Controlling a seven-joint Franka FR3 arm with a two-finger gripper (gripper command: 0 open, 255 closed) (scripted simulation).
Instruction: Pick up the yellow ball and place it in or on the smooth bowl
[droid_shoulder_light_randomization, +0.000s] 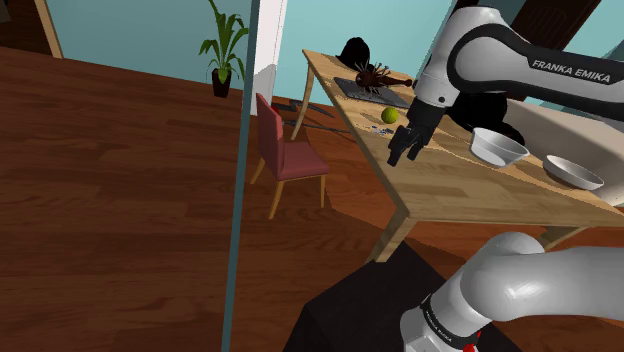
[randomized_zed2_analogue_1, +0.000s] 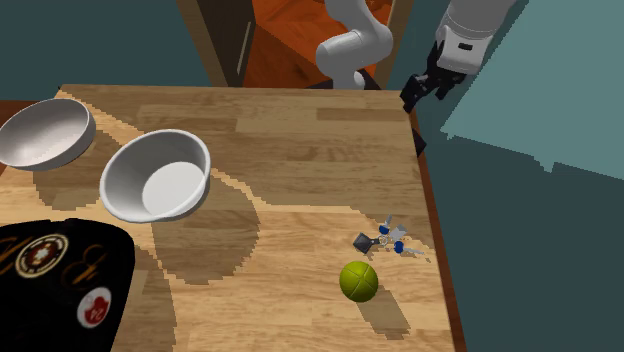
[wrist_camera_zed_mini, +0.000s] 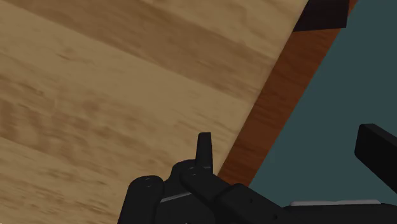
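While the gripper (droid_shoulder_light_randomization: 408, 146) hangs above the wooden table (droid_shoulder_light_randomization: 470, 195) close to its long edge, I read its black fingers (wrist_camera_zed_mini: 203, 151) as standing wide apart in the wrist view, with nothing between them but tabletop and the table's edge. From the second exterior view the gripper sits over the far corner of the table, well apart from the yellow-green ball (randomized_zed2_analogue_1: 358, 281), which rests on the wood near that view's lower right, close to the same edge. A small bunch of keys (randomized_zed2_analogue_1: 384, 241) lies just beside the ball, between it and the gripper. In the shoulder view the ball lies beyond the gripper, near a black mat (droid_shoulder_light_randomization: 348, 87) that carries a dark spiky object. Two pale bowls stand upright on the table: a deep white bowl (randomized_zed2_analogue_1: 118, 182) nearer the ball and a rounder grey bowl (randomized_zed2_analogue_1: 45, 135) past it toward the second exterior view's left; I cannot tell which is the smoother.
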